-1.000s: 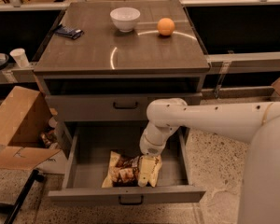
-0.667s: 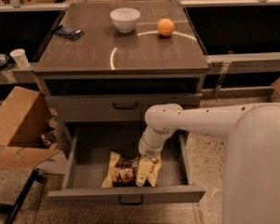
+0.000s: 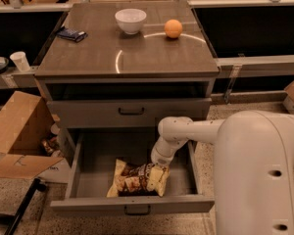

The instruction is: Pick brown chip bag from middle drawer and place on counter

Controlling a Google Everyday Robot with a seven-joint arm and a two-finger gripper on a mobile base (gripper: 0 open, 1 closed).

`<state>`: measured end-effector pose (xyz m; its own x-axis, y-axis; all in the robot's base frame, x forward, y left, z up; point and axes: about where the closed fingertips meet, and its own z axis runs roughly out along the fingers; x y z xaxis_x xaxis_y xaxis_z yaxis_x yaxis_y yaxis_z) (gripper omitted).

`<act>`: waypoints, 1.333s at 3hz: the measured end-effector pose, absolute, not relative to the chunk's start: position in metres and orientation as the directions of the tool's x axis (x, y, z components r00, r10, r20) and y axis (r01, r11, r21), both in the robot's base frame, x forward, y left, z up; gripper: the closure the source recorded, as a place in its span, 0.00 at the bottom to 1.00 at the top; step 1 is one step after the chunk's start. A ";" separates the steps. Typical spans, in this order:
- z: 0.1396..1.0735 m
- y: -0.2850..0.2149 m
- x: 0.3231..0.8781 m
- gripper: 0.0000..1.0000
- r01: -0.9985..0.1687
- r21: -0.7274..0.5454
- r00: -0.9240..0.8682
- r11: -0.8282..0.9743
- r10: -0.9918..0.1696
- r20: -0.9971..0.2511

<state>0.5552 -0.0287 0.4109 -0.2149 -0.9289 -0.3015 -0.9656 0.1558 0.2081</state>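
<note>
- Nearest us, the white arm point(image 3: 259, 175) fills the lower right. Its big link bulks larger than a second ago, while the wrist reaching into the cabinet has barely shifted.
- The middle drawer point(image 3: 132, 204) stands pulled fully out, its front panel and small dark handle toward us.
- The brown chip bag point(image 3: 134, 180) lies flat on the drawer floor, toward the front and right of centre. Its position and outline match those of a second ago, so we judge that it has not been lifted.
- The gripper point(image 3: 159, 163) is down at the bag's upper right corner, at or just above the foil. The wrist hides its end, so we cannot tell whether it is wide, narrow or holding the bag.
- Judgement: the grasp is being set. Lifting and placing are not yet done.
- Above, the upper drawer front point(image 3: 130, 112) is closed. The lift must clear it.
- Farthest, the counter point(image 3: 88, 58) carries a white bowl point(image 3: 131, 20), an orange ball point(image 3: 173, 28) and a dark packet point(image 3: 71, 34) along its rear. Its front half offers bare surface for the bag.
</note>
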 end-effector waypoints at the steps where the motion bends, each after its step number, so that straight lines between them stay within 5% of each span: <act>1: 0.356 -0.047 0.558 0.47 -0.954 0.251 -0.234 0.161 -0.927 -0.295; 3: 0.422 -0.076 0.560 0.93 -0.989 0.066 -0.149 0.134 -0.878 -0.455; 4: 0.528 -0.072 0.544 1.00 -0.991 -0.113 0.007 0.069 -0.823 -0.569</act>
<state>0.5436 -0.0718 0.5279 0.0075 -0.8225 -0.5687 -0.9912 0.0690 -0.1128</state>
